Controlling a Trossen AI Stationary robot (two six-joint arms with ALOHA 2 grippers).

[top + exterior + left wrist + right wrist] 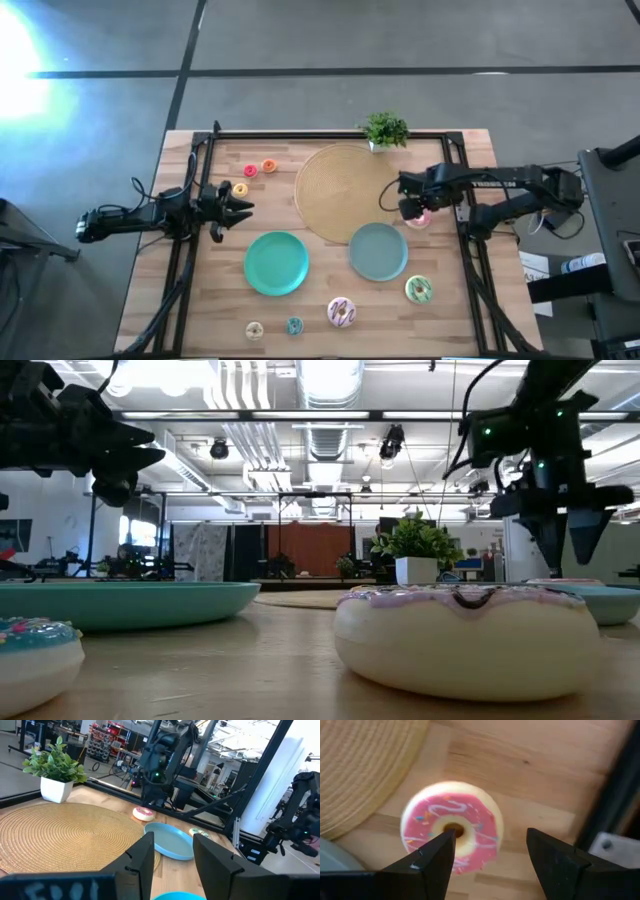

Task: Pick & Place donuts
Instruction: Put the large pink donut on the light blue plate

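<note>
Right gripper points straight down over the pink donut, fingers spread above it; left gripper waits level, fingers apart, beside the teal plate.

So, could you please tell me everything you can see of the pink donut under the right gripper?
The pink donut is a small toy ring with a cream-coloured body, pink icing with white squiggles and coloured sprinkles, and a small centre hole. It looks glossy and moulded. It lies flat, icing up, on the bare wooden table, between the edge of the woven tan mat and the black frame rail, close to the grey-blue plate. The open right gripper hovers directly over it; contact is not evident.
</note>
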